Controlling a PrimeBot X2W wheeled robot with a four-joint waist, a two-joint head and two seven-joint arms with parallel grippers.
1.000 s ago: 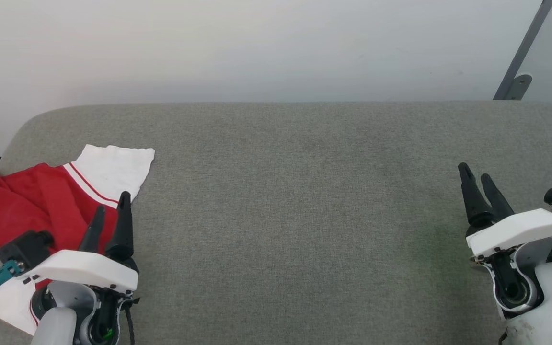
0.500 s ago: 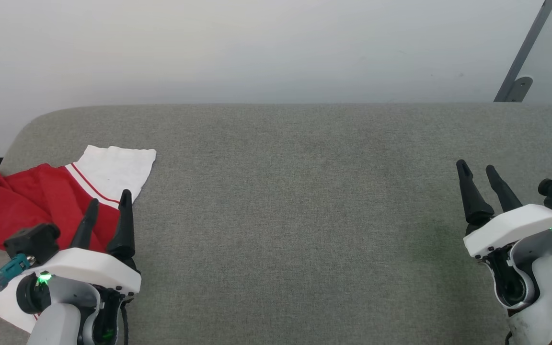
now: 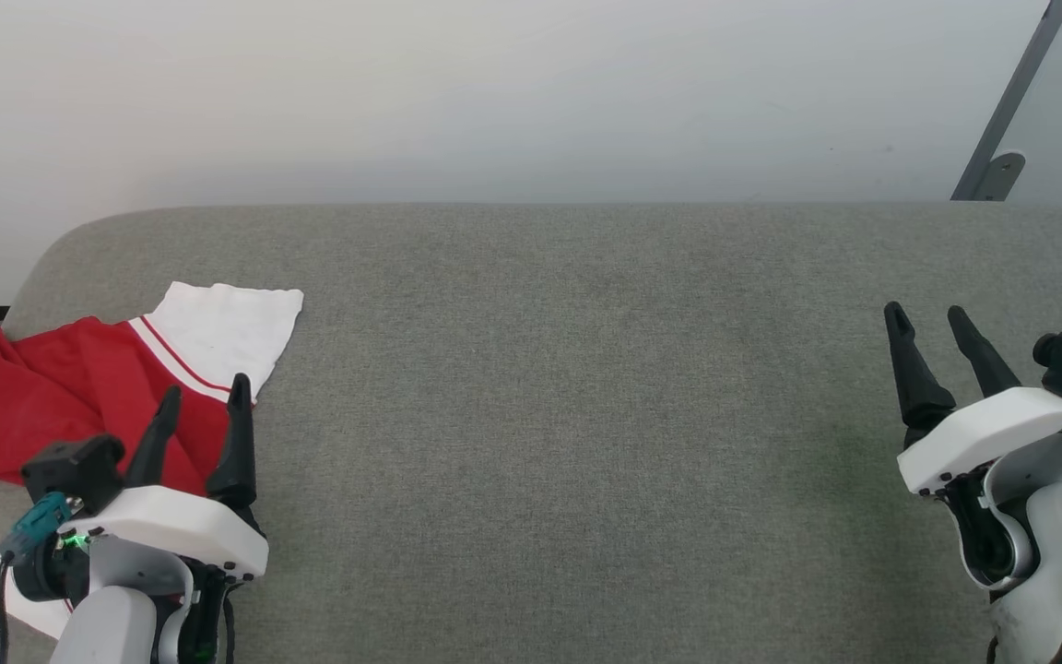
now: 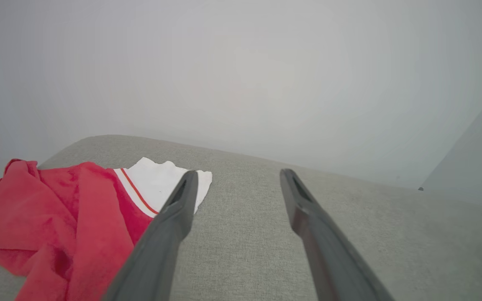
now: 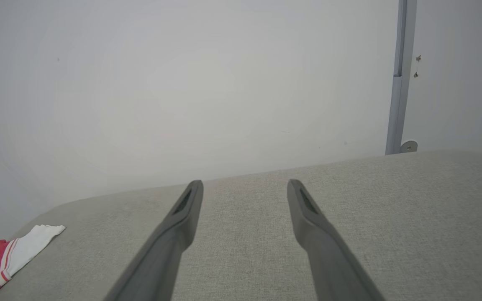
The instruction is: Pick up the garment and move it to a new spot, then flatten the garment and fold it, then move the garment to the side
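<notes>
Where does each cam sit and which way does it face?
Head view: on the head, looking down and forward over the grey upholstered surface; left hand lower left, right hand lower right, both open.
Left wrist view: on the left wrist, looking along its fingers toward the wall, the red garment at left.
Right wrist view: on the right wrist, along its fingers toward the wall.
Shared: all three show the garment's white sleeve end.

Cushion open centre and right, garment bunched left, wall perhaps close
</notes>
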